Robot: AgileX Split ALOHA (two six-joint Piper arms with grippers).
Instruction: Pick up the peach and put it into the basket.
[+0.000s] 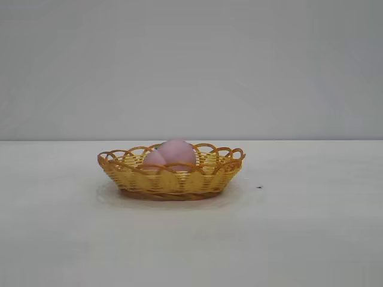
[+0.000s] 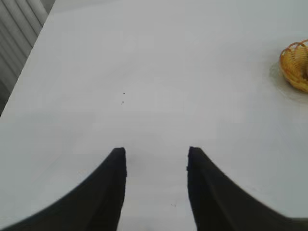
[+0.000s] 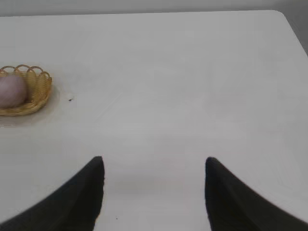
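Note:
The dusty-pink peach [image 1: 173, 154] lies inside the yellow-orange woven basket [image 1: 170, 180] at the middle of the white table. The right wrist view shows the peach [image 3: 10, 91] in the basket [image 3: 37, 91] far off to one side. The left wrist view shows only an edge of the basket [image 2: 294, 67]. My left gripper [image 2: 155, 153] is open and empty over bare table. My right gripper [image 3: 154, 163] is open and empty over bare table, far from the basket. Neither gripper shows in the exterior view.
A small dark speck [image 1: 259, 187] lies on the table right of the basket. The white table [image 1: 299, 239] stretches wide round the basket. A ribbed grey wall [image 2: 17, 29] runs along the table's edge in the left wrist view.

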